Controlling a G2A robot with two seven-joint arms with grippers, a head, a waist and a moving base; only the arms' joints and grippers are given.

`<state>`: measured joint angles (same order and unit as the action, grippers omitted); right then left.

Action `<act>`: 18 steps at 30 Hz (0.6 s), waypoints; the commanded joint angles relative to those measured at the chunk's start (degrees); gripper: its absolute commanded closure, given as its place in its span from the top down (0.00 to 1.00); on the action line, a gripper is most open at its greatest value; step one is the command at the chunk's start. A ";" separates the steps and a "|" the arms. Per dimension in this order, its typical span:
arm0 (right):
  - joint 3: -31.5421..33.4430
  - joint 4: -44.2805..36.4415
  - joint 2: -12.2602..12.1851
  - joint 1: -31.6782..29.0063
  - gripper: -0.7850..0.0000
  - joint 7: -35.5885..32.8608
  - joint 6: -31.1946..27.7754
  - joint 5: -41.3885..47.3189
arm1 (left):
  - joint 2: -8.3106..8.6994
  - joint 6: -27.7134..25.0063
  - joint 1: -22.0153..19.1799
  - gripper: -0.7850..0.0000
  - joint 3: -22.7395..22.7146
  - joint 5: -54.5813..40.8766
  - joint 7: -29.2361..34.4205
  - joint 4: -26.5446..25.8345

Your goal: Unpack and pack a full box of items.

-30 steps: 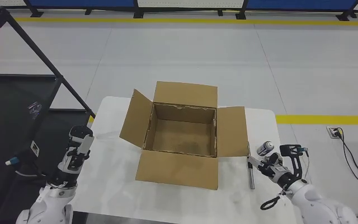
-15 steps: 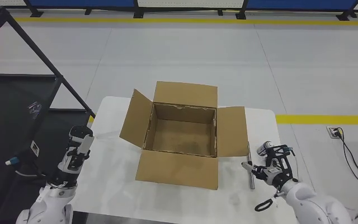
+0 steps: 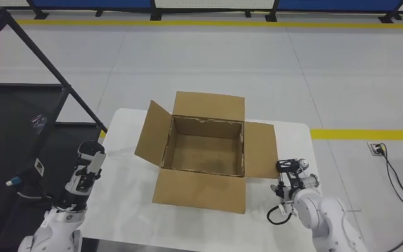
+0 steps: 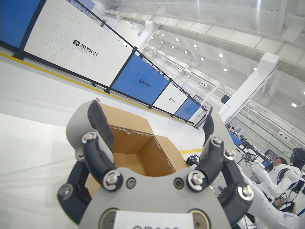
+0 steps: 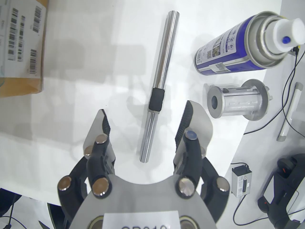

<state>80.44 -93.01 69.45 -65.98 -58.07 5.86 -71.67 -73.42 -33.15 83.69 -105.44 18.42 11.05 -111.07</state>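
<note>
Your right gripper [image 5: 145,115] points down at the table [image 5: 95,72], jaws wide apart, one finger on each side of the near end of the single steel rod [image 5: 164,58]. Beside the rod are one spray can [image 5: 228,53] and one metal spool [image 5: 238,104]. Your left gripper [image 4: 153,111], jaws also apart, sits at the table's left edge and faces the one open box [image 4: 133,141].

Polished metal rod [image 5: 160,89], matt cardboard box [image 3: 204,157]

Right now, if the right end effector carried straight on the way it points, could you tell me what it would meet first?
Most likely the metal rod. It lies on the white table, and the right end effector points at it with open jaws, near its black band. How far off it is remains unclear.
</note>
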 commanded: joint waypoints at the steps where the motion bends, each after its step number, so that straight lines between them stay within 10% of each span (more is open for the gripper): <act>1: 0.01 1.63 0.08 0.94 0.47 0.81 -0.54 1.24 | 0.00 0.00 0.00 1.00 0.00 0.00 0.00 0.00; 18: -1.78 6.78 0.48 4.45 0.40 -0.53 1.52 0.57 | 0.00 0.00 0.00 1.00 0.00 0.00 0.00 0.00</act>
<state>78.79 -86.94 69.89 -61.94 -58.46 7.16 -71.07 -73.42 -33.15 83.69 -105.44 18.42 11.05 -111.07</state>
